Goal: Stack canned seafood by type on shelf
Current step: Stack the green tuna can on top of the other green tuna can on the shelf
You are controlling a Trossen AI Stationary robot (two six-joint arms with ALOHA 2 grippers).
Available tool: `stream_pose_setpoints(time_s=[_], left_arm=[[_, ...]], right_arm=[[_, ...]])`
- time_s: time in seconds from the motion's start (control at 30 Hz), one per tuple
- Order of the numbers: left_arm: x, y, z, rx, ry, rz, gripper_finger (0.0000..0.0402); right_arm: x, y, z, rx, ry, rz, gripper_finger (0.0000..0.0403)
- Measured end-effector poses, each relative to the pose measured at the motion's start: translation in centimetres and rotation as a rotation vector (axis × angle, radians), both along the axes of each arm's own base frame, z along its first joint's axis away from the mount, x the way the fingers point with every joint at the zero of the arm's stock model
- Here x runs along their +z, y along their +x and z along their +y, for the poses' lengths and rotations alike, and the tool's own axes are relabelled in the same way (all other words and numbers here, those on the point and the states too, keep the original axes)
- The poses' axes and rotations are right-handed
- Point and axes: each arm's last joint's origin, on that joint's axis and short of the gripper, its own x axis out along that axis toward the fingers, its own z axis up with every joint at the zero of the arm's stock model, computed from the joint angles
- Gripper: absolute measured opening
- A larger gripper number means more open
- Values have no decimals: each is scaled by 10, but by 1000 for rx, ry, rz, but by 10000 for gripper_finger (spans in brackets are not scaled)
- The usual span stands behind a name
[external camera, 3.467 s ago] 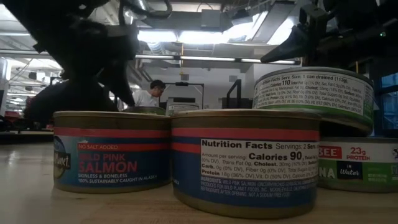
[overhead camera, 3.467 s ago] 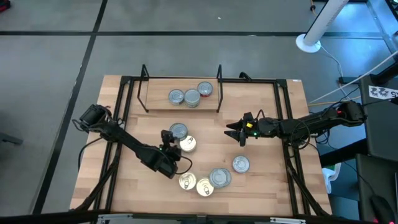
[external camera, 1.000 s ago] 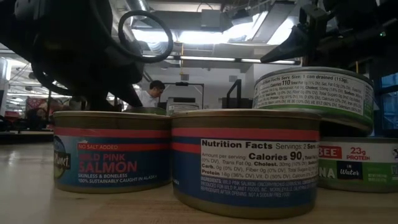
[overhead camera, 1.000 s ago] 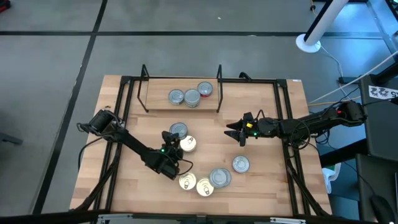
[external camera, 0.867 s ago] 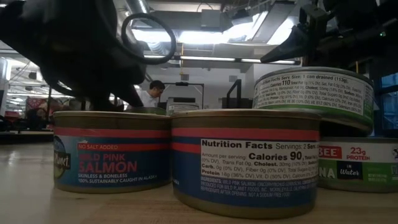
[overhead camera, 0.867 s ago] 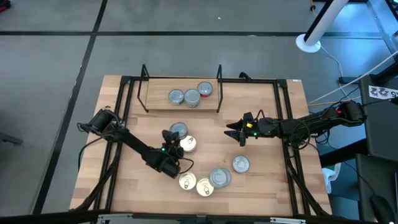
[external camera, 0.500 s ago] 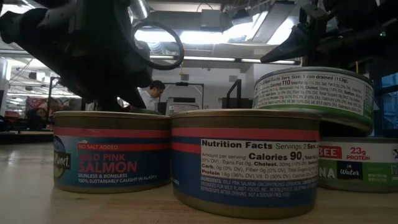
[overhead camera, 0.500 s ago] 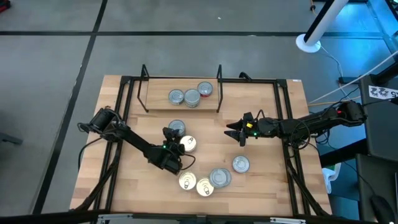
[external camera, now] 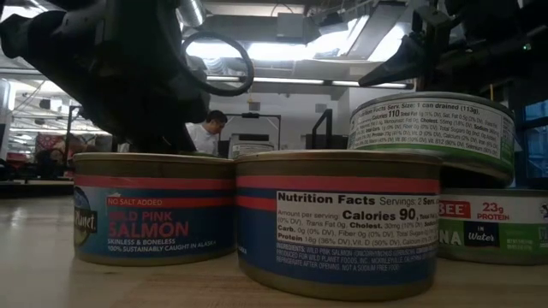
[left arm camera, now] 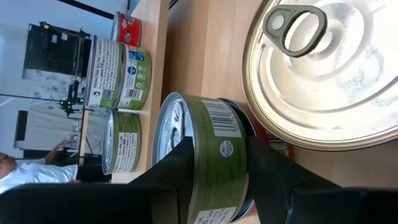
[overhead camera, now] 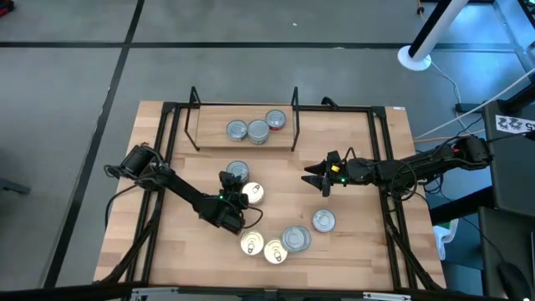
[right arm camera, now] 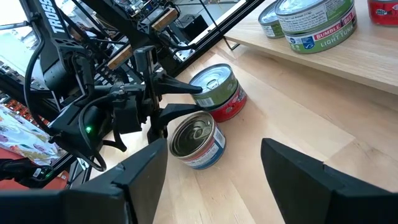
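Left gripper [overhead camera: 234,181] has advanced and now clasps the green-labelled tuna can [left arm camera: 214,155] mid-tabletop; right gripper [overhead camera: 318,178] stays spread wide.

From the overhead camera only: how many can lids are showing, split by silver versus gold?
Silver lids: 6
Gold lids: 3
Total: 9 lids showing; any cans hidden under stacked ones are not counted.

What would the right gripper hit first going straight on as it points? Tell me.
Likely the gold-lidded can on the table, with the left gripper closing on the green-labelled can just behind it; depth is hard to judge.
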Motion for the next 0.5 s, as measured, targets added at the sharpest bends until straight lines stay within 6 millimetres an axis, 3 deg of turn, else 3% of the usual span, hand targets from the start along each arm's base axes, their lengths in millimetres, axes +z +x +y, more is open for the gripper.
stream_pose_setpoints(time_s=[0.5], left_arm=[[8,7,-4,-3,10,-40,122]], right_arm=[[0,0,0,0,0,0,260]])
